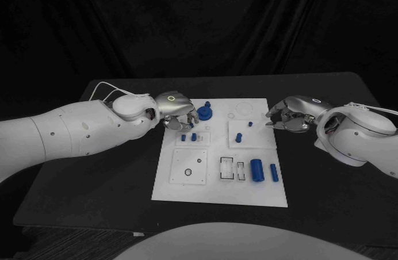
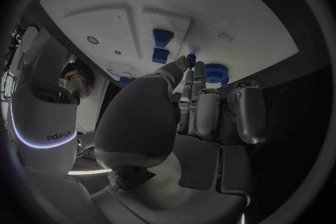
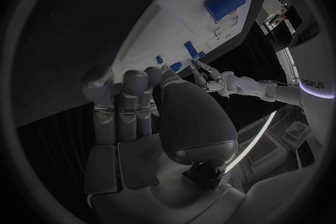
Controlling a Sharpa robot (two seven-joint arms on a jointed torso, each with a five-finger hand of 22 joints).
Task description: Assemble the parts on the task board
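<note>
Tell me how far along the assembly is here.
Early stage. Three small pegs and another peg already stand in the task board. The left hand pinches a small blue part beside the blue gear. Two blue cylinders still lie loose; the right hand holds nothing.

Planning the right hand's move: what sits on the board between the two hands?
In the head view, between the left hand and right hand, the white board carries small blue pegs.

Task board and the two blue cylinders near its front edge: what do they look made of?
The task board looks like matte white plastic or painted sheet: flat, even, no glare; I can't tell which. The two blue cylinders look like moulded plastic: uniform colour, soft sheen, with no metallic glint like on the left hand.
</note>
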